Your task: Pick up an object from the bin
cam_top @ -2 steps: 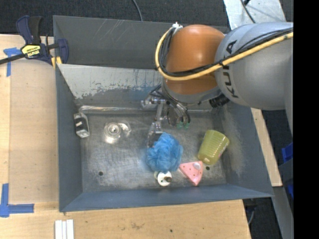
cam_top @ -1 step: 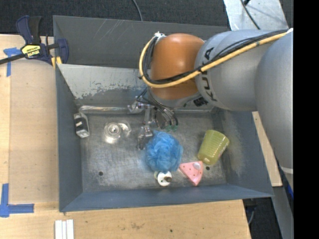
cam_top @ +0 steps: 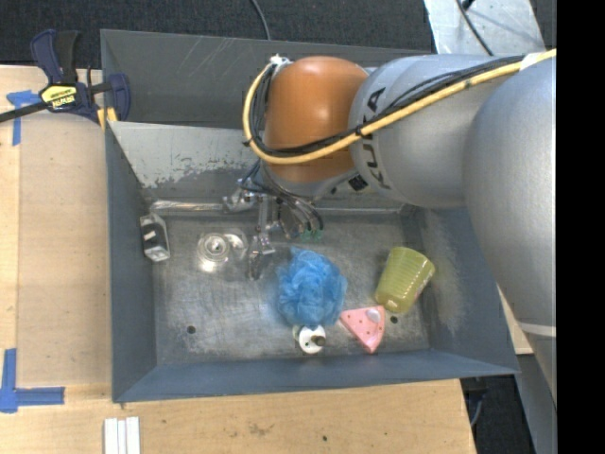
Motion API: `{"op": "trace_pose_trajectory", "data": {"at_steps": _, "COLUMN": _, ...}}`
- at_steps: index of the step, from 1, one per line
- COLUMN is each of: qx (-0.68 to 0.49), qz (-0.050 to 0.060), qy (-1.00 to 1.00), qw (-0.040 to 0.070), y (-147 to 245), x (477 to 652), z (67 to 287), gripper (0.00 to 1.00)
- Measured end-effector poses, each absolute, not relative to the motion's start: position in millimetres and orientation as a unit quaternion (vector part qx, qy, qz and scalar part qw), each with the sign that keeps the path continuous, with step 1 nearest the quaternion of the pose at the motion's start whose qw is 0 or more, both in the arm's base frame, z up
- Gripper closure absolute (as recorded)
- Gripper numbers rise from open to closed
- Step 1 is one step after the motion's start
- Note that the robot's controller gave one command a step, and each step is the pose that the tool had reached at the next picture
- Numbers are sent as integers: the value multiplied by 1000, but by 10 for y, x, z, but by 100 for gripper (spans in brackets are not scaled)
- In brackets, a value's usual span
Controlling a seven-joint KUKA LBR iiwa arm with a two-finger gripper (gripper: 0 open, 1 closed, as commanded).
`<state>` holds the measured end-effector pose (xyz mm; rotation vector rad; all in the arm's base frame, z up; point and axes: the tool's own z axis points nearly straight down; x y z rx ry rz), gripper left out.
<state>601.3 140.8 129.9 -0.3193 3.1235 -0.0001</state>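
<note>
Bin (cam_top: 132,282): grey metal.
Arm (cam_top: 425,121): in from the right, orange-capped wrist over the back middle.
Claw (cam_top: 260,253): low at the bin's middle, just beside silver disc (cam_top: 217,249) on one side and blue pouf (cam_top: 308,288) on the other; released or clenched, cannot tell.
Yellow-green cup (cam_top: 404,278): on its side, right part.
Pink wedge (cam_top: 365,328), small white piece (cam_top: 311,339): front edge, near the pouf.
Clear block (cam_top: 153,237): by the left wall.
</note>
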Motion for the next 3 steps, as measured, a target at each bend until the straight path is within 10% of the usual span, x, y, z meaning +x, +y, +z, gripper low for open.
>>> {"op": "trace_pose_trajectory", "data": {"at_steps": 2, "qx": -138, "qz": 0, "qy": 990, "qw": 1, "y": 1506, "x": 6158, "z": 725, "gripper": 0}}
{"op": "trace_pose_trajectory", "data": {"at_steps": 3, "qx": -207, "qz": 1, "qy": 978, "qw": 8, "y": 1543, "x": 6080, "z": 755, "gripper": 100}}
